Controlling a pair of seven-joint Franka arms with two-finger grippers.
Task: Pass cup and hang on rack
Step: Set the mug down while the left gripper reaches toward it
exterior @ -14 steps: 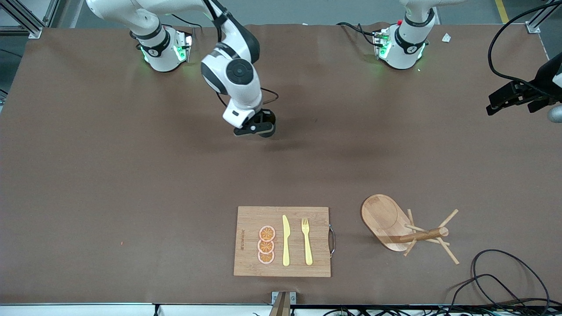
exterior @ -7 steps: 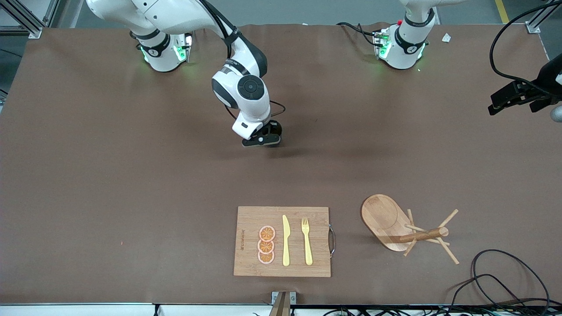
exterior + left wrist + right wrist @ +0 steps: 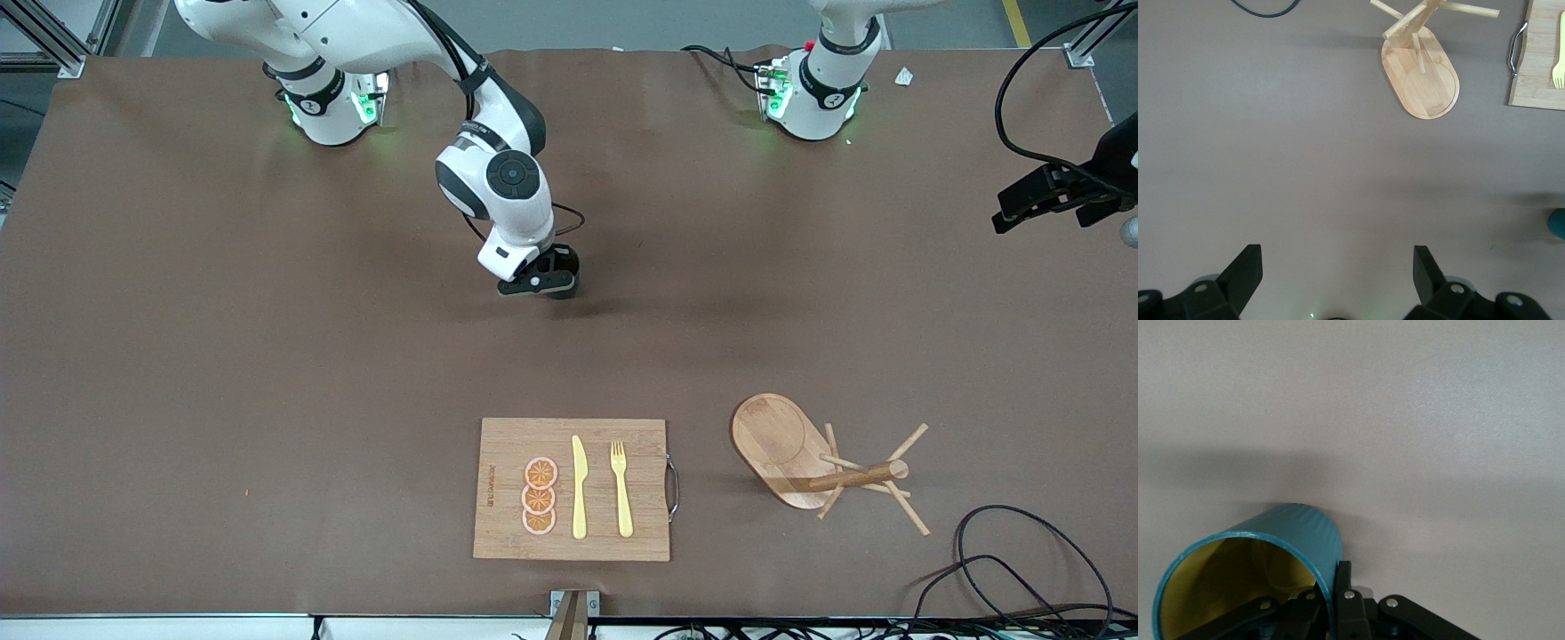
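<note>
A: Progress check. Where is the cup (image 3: 1251, 580)?

B: Held by the right gripper (image 3: 540, 283), in the upper middle of the front view, over bare table (image 3: 222, 356). In the right wrist view the fingers (image 3: 1341, 587) pinch the cup's rim wall, one inside, one outside. Teal outside, yellow inside. I cannot make out the handle.

A: Is it resting on the table or lifted?

B: Cannot tell for certain. A shadow lies close under it, so low at most.

A: Left gripper (image 3: 1335, 280)?

B: Jaws spread wide, nothing between them. In the front view it sits at the right edge, upper part of the frame, over the left arm's end of the table. It waits there.

A: Rack (image 3: 822, 467)?

B: Lower right of the front view, beside the cutting board (image 3: 573, 489) that carries the orange slices (image 3: 540, 496), knife (image 3: 579, 487) and fork (image 3: 621, 487). All pegs are bare. The left wrist view shows the rack at the upper middle of its frame.

A: Judgement on stage?

B: Pickup done. Left to do: the handover to the left gripper, then hanging the cup on a peg. The two grippers are well apart, so the pass looks early.
</note>
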